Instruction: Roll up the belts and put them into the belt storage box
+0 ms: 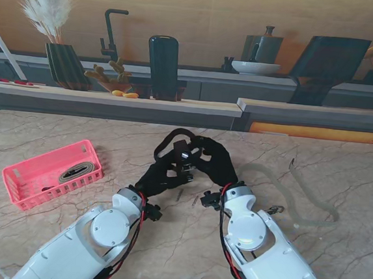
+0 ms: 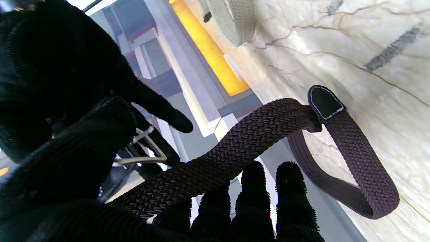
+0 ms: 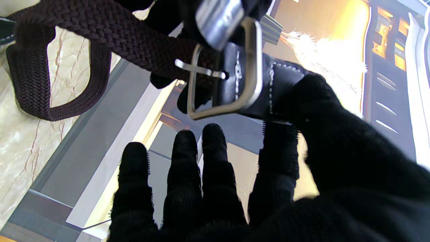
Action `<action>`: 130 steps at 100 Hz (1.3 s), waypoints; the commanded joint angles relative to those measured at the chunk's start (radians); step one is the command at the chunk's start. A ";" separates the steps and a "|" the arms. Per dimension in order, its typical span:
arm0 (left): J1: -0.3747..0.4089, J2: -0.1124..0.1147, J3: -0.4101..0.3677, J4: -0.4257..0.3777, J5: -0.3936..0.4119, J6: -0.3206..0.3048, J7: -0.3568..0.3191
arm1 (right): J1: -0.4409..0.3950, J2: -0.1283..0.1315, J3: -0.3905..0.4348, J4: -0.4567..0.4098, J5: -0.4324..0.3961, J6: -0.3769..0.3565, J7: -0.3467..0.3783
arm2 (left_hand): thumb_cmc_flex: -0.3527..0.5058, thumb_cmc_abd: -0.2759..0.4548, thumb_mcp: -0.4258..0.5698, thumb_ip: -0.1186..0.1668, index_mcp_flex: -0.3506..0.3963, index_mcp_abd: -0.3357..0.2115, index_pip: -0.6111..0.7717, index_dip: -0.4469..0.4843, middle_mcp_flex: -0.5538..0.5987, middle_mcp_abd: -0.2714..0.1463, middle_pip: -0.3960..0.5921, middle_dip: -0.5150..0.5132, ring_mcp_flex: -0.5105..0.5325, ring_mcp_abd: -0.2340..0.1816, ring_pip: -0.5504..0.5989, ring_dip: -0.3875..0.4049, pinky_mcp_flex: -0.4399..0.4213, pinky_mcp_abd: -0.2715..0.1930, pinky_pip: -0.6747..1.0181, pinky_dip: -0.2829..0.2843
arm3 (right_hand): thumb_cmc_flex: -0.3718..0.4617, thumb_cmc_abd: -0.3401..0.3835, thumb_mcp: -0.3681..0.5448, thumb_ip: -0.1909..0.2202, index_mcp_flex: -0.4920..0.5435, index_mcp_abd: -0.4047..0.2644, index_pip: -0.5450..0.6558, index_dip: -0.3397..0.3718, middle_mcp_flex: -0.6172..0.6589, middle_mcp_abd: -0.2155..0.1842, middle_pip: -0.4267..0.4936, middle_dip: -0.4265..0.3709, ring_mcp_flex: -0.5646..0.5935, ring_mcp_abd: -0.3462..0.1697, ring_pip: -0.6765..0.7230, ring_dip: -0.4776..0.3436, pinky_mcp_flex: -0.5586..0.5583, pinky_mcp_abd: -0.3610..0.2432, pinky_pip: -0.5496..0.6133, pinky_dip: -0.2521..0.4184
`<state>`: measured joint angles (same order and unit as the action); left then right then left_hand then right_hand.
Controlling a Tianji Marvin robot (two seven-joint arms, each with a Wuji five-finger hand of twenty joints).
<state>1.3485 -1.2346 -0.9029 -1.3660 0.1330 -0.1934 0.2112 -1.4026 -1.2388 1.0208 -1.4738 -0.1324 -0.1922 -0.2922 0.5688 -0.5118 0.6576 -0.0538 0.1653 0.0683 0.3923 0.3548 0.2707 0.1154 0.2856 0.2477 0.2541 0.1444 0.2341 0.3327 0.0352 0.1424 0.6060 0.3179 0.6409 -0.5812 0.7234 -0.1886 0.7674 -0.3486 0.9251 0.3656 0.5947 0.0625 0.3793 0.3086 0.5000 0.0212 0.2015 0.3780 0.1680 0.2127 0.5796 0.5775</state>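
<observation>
Left hand in a black glove [image 1: 159,176] and right hand in a black glove [image 1: 216,163] raised together over the middle of the table, both on the dark brown braided belt [image 1: 175,138]. Left hand's fingers [image 2: 255,188] curled under the woven strap, strap running across them. Right hand's thumb [image 3: 322,111] pinching the black leather end by the square silver metal buckle [image 3: 228,70], other fingers held straight and close together. Then the big beige marble table [image 1: 48,232]. Next the pink plastic storage basket with holes [image 1: 30,192] on the left, well apart from the hands, with a rolled belt in tan and black [image 1: 76,171] lying inside. Then a pale woven belt [image 1: 305,201] stretched in a wavy line on the right side, flat on the table. Dark belt's loop hanging from the hands, with its black leather tip [image 2: 325,101] near the marble. Smallest of all, two tiny dark bits [image 1: 186,197] on the table between the two wrists, too small to make out.
</observation>
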 commanded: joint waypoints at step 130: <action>0.105 -0.053 -0.031 -0.141 -0.192 0.056 0.093 | -0.008 -0.022 -0.025 -0.001 -0.003 0.010 -0.036 | 0.722 0.422 -0.579 -0.017 0.249 -0.076 0.592 0.252 0.614 -0.007 0.437 0.356 0.574 0.066 0.580 0.270 0.326 0.103 0.589 0.258 | 0.010 0.020 0.044 -0.001 0.040 -0.154 0.095 -0.023 0.042 0.001 0.041 0.001 0.037 -0.013 0.056 0.026 0.012 -0.007 0.013 -0.008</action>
<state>1.4430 -1.2827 -0.9303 -1.4933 -0.0625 -0.1412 0.3084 -1.4009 -1.2653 0.9921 -1.4597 -0.1173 -0.1857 -0.3326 1.2115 -0.1463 0.0376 -0.0807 0.4041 0.0477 0.9204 0.5641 0.8424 0.1185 0.6224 0.5468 0.7681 0.2176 0.7258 0.5440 0.3358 0.2298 1.1289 0.5435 0.6301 -0.5817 0.7233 -0.1899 0.7674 -0.3763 0.9263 0.3303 0.6143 0.0625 0.4037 0.3085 0.5091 0.0213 0.2348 0.3867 0.1730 0.2131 0.5796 0.5775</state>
